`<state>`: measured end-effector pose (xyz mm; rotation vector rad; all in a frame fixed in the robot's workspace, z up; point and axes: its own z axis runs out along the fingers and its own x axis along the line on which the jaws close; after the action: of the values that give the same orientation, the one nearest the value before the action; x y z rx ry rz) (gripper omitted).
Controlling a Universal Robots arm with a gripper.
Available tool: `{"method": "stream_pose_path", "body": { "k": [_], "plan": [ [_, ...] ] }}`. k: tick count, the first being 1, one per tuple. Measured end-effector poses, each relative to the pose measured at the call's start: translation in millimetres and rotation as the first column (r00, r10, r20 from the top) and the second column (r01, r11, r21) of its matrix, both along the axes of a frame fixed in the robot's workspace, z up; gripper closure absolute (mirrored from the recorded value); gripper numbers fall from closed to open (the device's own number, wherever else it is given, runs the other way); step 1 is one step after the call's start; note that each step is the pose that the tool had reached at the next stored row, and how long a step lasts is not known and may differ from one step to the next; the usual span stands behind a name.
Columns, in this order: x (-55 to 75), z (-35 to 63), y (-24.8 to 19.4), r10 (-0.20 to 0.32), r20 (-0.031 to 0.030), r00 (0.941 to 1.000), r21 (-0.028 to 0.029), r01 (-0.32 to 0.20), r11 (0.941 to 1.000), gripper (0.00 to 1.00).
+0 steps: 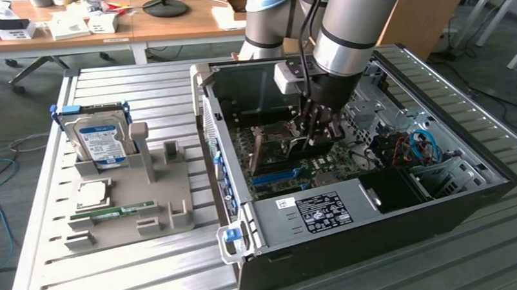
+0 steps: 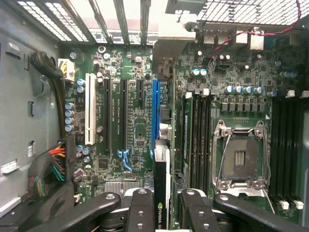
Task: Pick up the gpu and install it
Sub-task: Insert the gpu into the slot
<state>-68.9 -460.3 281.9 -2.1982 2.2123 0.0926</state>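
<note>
arm points down, claw clamped tight.

gpu edge-on, its near end beyond the wrist view's edge

Exterior camera high, angled down into open black metal computer case, wrist camera close inside, sighting past black gripper and slim dark gpu onto green motherboard, shared by both.
</note>
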Motion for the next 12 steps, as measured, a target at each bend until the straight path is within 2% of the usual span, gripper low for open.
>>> {"method": "stream_pose_path", "body": {
  "k": [12],
  "plan": [
    [-11.2, -0.1, 0.0, 0.000, 0.0000, 1.0000, -0.0005, 0.000, 1.0000, 0.74]
  ]
}}
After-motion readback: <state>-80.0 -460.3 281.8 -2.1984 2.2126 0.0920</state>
